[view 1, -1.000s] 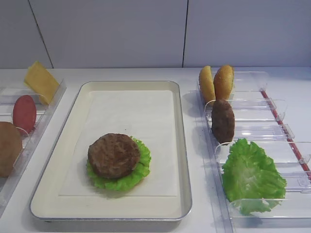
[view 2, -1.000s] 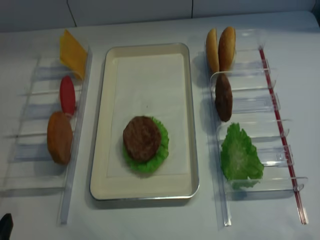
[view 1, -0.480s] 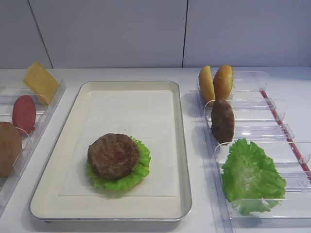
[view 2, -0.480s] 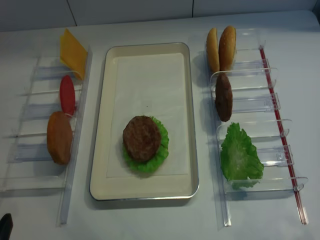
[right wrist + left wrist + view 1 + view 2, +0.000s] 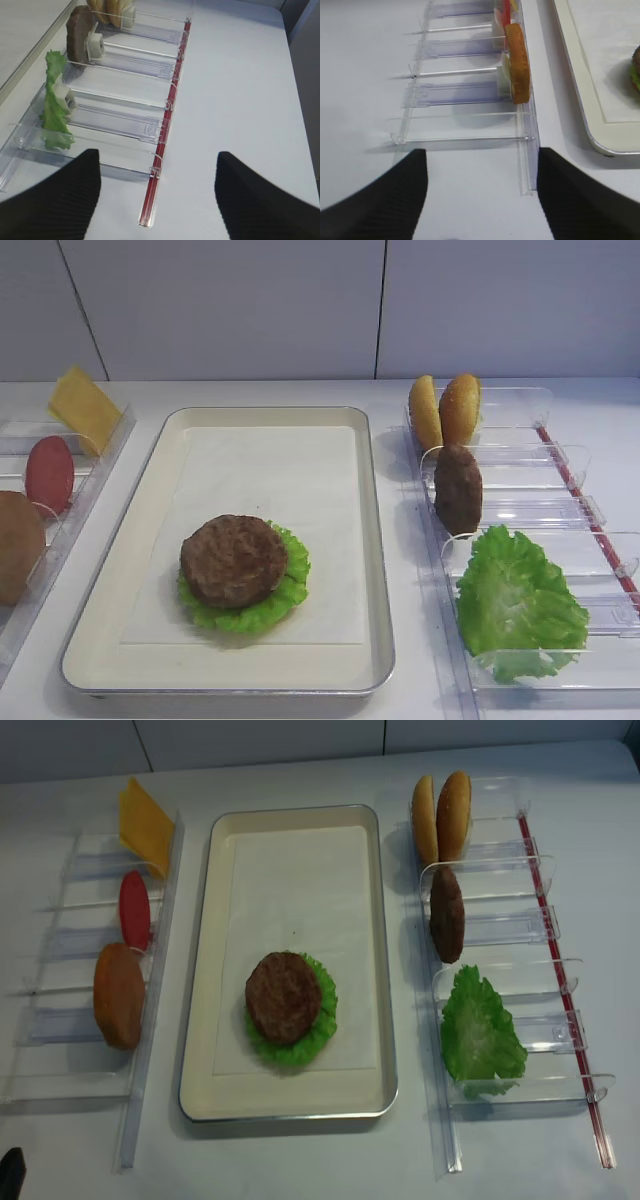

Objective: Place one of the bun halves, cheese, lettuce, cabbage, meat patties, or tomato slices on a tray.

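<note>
One meat patty (image 5: 284, 997) lies on lettuce (image 5: 318, 1025) in the tray (image 5: 290, 817); both sets of fingers, left (image 5: 481, 190) and right (image 5: 157, 187), hang wide and empty over the counter, so next likely means fetching tomato (image 5: 134, 909) or cheese (image 5: 145, 825).

white flat desk (image 5: 300, 1160) carries everything | clear plastic slotted rack on the left (image 5: 90, 980) stands beside one long edge of the middle area | clear plastic slotted rack on the right with a red strip along its outer edge (image 5: 520, 950) stands beside the other | pale panelled wall (image 5: 300, 300) behind the desk
</note>
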### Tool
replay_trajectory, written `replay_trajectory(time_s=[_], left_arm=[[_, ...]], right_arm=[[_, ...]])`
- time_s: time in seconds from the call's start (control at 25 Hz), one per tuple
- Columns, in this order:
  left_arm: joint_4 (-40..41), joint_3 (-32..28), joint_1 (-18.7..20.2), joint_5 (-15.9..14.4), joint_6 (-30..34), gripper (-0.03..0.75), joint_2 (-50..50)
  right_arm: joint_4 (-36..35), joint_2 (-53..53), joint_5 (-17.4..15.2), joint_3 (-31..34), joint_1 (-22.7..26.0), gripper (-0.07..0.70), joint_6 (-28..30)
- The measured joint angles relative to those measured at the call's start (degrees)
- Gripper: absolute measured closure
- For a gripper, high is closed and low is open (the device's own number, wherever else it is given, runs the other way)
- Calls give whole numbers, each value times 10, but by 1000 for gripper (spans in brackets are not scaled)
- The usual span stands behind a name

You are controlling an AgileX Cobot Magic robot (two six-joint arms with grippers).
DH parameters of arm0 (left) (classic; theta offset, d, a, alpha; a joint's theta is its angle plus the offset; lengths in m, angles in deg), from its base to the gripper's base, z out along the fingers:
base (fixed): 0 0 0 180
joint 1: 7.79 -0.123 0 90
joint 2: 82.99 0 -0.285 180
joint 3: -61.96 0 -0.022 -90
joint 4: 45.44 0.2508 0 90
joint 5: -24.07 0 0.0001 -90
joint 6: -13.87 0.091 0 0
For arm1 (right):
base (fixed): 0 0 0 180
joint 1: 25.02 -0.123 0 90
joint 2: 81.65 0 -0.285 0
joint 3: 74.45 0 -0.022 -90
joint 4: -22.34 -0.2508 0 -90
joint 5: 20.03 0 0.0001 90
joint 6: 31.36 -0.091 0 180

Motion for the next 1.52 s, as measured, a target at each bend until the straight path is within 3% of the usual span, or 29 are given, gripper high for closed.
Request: replay_trajectory(time_s=[0.36,0.68,1.52], left_arm=[[0,0,0,0,-3,259,0],[0,0,0,0,-3,259,0],[0,0,0,0,-3,259,0]], right_arm=[[-1,0,0,0,7,133,0],[-1,0,0,0,110,133,-1],[-1,0,0,0,111,133,-2]])
